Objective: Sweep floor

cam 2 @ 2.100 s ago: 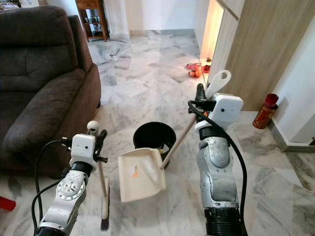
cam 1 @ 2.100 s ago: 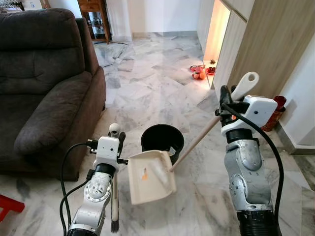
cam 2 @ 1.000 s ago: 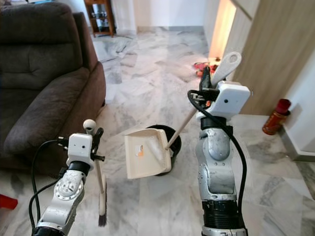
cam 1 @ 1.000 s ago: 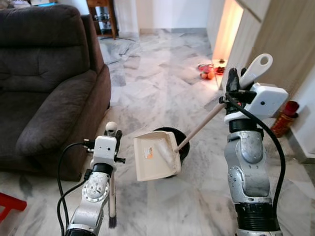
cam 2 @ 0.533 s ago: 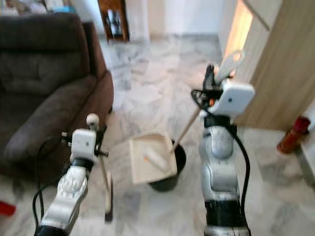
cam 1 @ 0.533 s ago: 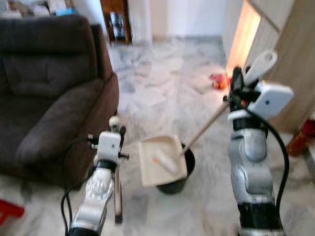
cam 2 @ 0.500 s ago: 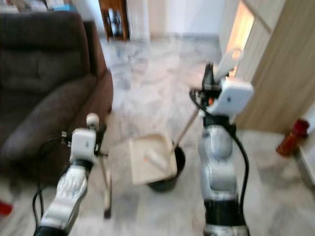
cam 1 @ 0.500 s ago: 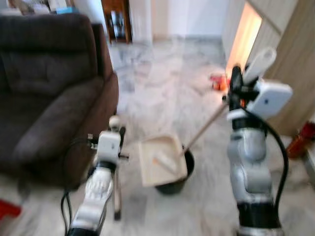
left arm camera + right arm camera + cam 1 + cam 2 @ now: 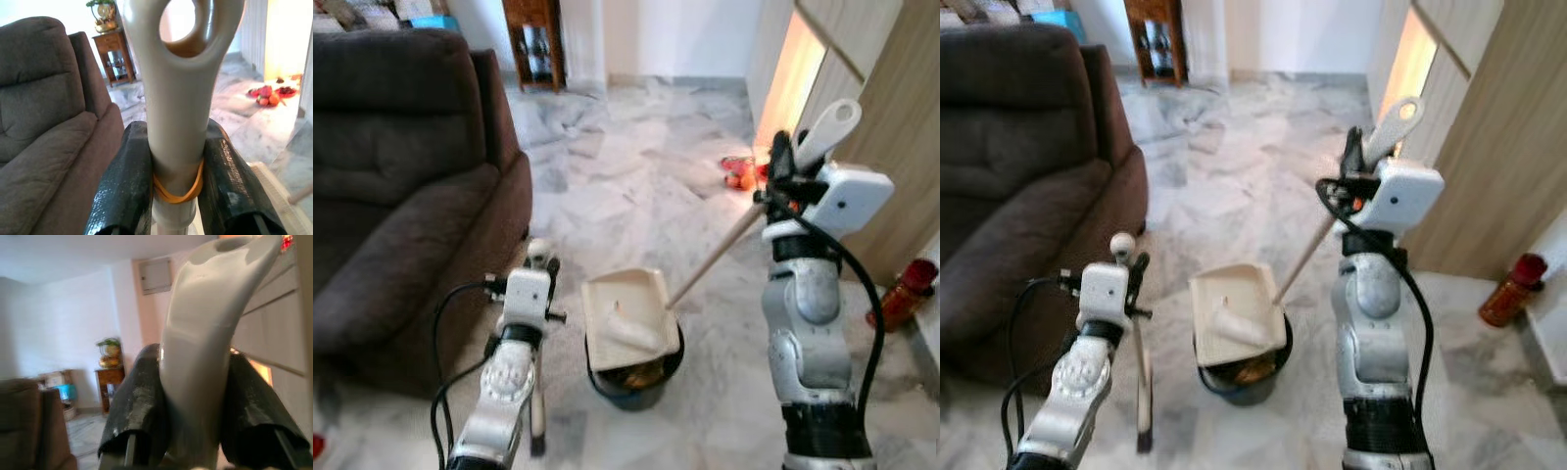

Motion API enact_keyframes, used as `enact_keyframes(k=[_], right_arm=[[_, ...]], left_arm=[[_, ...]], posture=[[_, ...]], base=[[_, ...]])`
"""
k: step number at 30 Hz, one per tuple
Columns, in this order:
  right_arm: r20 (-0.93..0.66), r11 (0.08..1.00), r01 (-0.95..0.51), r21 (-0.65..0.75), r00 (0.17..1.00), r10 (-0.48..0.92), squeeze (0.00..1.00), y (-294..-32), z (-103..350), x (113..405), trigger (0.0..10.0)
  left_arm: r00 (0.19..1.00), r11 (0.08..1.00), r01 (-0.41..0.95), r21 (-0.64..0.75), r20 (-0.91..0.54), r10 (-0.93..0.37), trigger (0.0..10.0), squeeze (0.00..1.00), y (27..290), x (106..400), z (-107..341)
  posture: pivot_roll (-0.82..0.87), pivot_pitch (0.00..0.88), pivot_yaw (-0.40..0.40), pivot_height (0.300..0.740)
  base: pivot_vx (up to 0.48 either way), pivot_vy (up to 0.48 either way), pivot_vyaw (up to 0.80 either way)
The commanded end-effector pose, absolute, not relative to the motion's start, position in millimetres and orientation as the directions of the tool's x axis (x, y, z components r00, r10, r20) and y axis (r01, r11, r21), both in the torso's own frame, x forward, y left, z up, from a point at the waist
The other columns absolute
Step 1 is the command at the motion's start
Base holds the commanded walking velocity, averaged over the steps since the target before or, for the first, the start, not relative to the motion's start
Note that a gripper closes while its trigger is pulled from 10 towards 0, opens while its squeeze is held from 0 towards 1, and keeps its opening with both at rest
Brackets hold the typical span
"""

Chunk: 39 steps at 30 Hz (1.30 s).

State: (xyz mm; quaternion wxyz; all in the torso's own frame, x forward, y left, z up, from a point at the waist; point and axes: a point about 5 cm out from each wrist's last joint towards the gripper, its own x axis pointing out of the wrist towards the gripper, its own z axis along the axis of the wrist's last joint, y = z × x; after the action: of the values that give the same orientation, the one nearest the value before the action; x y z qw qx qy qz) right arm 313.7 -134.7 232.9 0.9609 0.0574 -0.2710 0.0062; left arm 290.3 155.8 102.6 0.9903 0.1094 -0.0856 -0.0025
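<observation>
From my left eye I see my right gripper (image 9: 781,174) clenched on the long handle of the dustpan (image 9: 625,318), whose pan hangs tilted over the black bin (image 9: 636,380), mouth down toward it; I judge the step is tipping the sweepings in. To do it well I should keep the pan's lip inside the bin's rim and raise the handle end slowly, so nothing spills on the marble floor (image 9: 626,186). My left gripper (image 9: 540,279) grips the brush (image 9: 537,421), which hangs bristles down just beside the bin, near the sofa (image 9: 401,186); it should stay still and clear. From my right eye the pan sits centrally over the bin, with brownish litter showing in the bin below it, so no nudge rightward is needed. My left wrist shows both fingers (image 9: 124,196) pressed on the brush handle above an orange band (image 9: 177,193), a firm hold. My right wrist shows the fingers (image 9: 139,401) squeezing the pale handle; I must not let it twist.
</observation>
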Motion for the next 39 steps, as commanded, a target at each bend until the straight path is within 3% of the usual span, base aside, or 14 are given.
enact_keyframes(k=[1, 17, 23, 33, 39], right_arm=[[0.588, 0.99, -0.046, 0.132, 0.808, -0.041, 0.0, -139, 248, 309, 10.0], [0.619, 0.993, -0.09, 0.074, 0.785, 0.025, 0.0, -125, 252, 305, 10.0], [0.654, 0.993, -0.079, -0.085, 0.747, 0.115, 0.0, -114, 253, 299, 10.0], [0.673, 0.982, -0.082, -0.168, 0.719, 0.175, 0.0, -103, 251, 294, 10.0], [0.687, 0.955, -0.077, -0.288, 0.677, 0.262, 0.0, -91, 248, 286, 10.0]], left_arm=[[0.972, 0.973, -0.014, 0.229, 0.23, -0.04, 10.0, 0.0, 151, 294, 116], [0.971, 0.974, 0.007, 0.228, 0.232, -0.061, 10.0, 0.0, 148, 293, 115], [0.972, 0.974, 0.005, 0.226, 0.229, -0.058, 10.0, 0.0, 149, 292, 114], [0.972, 0.974, 0.004, 0.225, 0.23, -0.057, 10.0, 0.0, 148, 292, 114], [0.971, 0.971, 0.009, 0.237, 0.23, -0.065, 10.0, 0.0, 148, 291, 113]], posture=[[0.14, 0.0, 0.046, 0.74], [0.14, 0.0, 0.045, 0.74], [0.14, 0.0, 0.046, 0.74], [0.15, 0.0, 0.044, 0.74], [0.15, 0.0, 0.042, 0.74]], base=[[0.36, 0.0, 0.0], [0.062, 0.0, 0.0], [0.0, 0.0, 0.0], [0.0, 0.0, 0.0], [0.0, 0.0, 0.0]])
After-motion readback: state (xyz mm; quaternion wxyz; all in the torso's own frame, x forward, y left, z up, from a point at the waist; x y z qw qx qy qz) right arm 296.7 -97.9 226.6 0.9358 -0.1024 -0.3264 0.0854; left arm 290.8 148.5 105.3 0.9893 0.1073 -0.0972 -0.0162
